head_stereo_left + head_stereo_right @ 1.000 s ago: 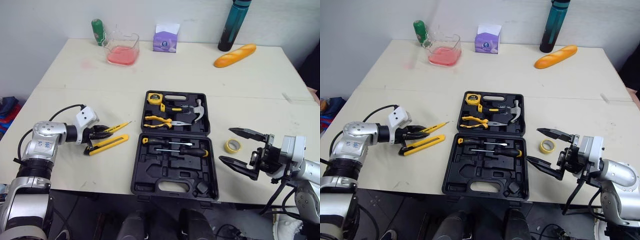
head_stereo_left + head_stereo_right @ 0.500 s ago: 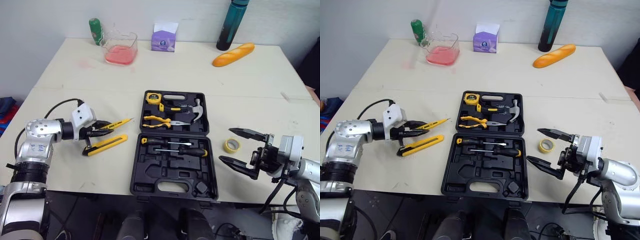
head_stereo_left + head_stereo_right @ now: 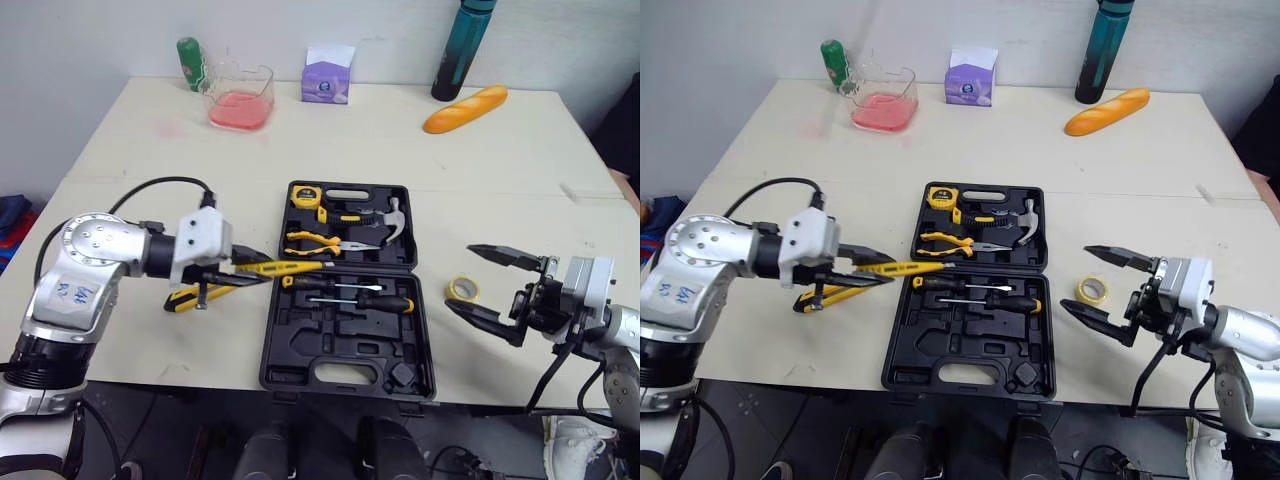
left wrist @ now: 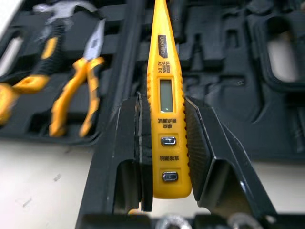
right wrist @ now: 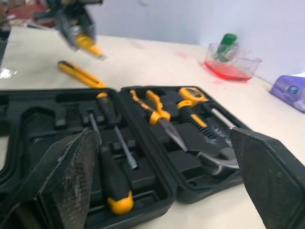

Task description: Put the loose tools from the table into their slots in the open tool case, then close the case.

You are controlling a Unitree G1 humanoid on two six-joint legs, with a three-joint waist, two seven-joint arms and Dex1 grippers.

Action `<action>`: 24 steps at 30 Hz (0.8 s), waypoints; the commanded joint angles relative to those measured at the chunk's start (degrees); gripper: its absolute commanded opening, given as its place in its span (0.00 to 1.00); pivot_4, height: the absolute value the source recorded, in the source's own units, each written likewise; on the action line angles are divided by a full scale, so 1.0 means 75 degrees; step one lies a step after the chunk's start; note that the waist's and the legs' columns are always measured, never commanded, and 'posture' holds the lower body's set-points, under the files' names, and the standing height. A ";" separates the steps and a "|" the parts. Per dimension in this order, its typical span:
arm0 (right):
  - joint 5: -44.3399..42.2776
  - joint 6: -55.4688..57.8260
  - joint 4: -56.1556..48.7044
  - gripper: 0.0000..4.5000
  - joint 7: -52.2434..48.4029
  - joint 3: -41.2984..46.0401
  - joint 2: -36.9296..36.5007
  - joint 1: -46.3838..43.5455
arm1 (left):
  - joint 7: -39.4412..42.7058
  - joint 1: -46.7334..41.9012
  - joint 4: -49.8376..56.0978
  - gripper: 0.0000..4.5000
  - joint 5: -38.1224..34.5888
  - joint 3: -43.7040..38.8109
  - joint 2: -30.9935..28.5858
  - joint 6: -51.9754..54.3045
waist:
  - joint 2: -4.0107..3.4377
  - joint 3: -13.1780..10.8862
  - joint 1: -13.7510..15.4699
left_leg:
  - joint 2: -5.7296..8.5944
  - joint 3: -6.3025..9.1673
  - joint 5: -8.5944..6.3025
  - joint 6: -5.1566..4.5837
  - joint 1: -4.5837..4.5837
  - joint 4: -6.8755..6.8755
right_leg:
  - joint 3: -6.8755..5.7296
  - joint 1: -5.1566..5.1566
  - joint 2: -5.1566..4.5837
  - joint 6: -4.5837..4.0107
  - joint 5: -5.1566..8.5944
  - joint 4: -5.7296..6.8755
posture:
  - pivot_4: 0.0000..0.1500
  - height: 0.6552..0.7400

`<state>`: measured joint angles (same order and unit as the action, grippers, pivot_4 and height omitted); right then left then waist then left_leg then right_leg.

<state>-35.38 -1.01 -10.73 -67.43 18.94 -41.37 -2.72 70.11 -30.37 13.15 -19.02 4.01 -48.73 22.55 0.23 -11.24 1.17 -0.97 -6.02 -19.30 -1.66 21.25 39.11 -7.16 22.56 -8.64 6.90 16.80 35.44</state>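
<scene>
The black tool case [image 3: 340, 345] lies open at the table's middle, holding a tape measure [image 3: 306, 197], hammer [image 3: 392, 222], pliers [image 3: 318, 241] and two screwdrivers [image 3: 350, 296]. My left gripper [image 3: 238, 271] is shut on a yellow tester pen [image 3: 285, 266], whose tip reaches over the case's left edge. In the left wrist view the pen [image 4: 167, 105] sits clamped between both fingers [image 4: 128, 143] above the case. A yellow utility knife [image 3: 188, 296] lies on the table under that gripper. My right gripper [image 3: 497, 291] stands open just right of a yellow tape roll [image 3: 463, 289].
Along the back of the table stand a green bottle [image 3: 190, 62], a clear container of red liquid [image 3: 240, 100], a purple box [image 3: 327, 80], a teal bottle [image 3: 455, 45] and a bread loaf [image 3: 465, 108]. A black cable [image 3: 150, 188] loops from the left arm.
My left gripper has lifted the tester pen off the table and carried it right, to the case's left edge. The knife stays on the table. The right gripper shifted slightly right.
</scene>
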 commanded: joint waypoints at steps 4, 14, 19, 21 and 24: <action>-0.0207 0.0237 -0.0277 1.00 -0.0444 -0.0035 -0.0293 0.0122 | -0.0481 -0.0239 0.0899 0.13 0.0467 0.1158 0.0152 0.1194 | 0.0002 -0.0001 0.0020 | 0.0003 0.0000 0.0000 -0.0001 0.0002 0.0000 | 0.0000 -0.0002 0.0000 0.0000 0.0000 -0.0003 | 1.00 1.00; -0.0023 0.0456 -0.0752 1.00 -0.0219 -0.0202 -0.0242 0.0150 | -0.0693 -0.0838 0.0741 0.13 0.1217 0.2207 0.0492 0.1848 | 0.0003 -0.0002 0.0023 | 0.0003 0.0001 0.0000 -0.0002 0.0004 0.0001 | -0.0002 -0.0002 0.0000 0.0000 0.0000 -0.0006 | 1.00 1.00; -0.0031 0.0576 -0.0844 1.00 -0.0155 -0.0228 -0.0278 0.0212 | -0.0861 -0.1047 0.0873 0.13 0.1286 0.2449 0.0638 0.2424 | 0.0003 -0.0002 0.0025 | 0.0002 0.0002 0.0000 -0.0002 0.0003 0.0003 | -0.0002 -0.0002 0.0001 0.0000 0.0000 -0.0004 | 1.00 1.00; -0.0021 0.0600 -0.0864 1.00 -0.0136 -0.0245 -0.0281 0.0220 | -0.0868 -0.1089 0.0876 0.13 0.1370 0.2563 0.0627 0.2536 | 0.0003 -0.0002 0.0030 | 0.0003 0.0002 0.0000 -0.0002 0.0004 0.0006 | -0.0001 -0.0002 0.0001 0.0000 0.0000 -0.0004 | 1.00 1.00; 0.0017 0.0619 -0.0859 1.00 -0.0114 -0.0278 -0.0259 0.0211 | -0.0849 -0.1129 0.0791 0.13 0.1577 0.2761 0.0609 0.2430 | 0.0003 -0.0002 0.0030 | 0.0004 0.0003 0.0000 -0.0002 0.0004 0.0007 | -0.0002 -0.0003 0.0000 0.0000 0.0000 -0.0005 | 1.00 1.00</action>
<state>-34.95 3.86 -15.45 -68.42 16.24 -42.75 -1.25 63.81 -37.90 17.66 -8.19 24.17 -43.82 41.15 0.25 -11.26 1.39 -0.94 -6.00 -19.30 -1.67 21.29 39.16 -7.18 22.54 -8.64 6.90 16.80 35.40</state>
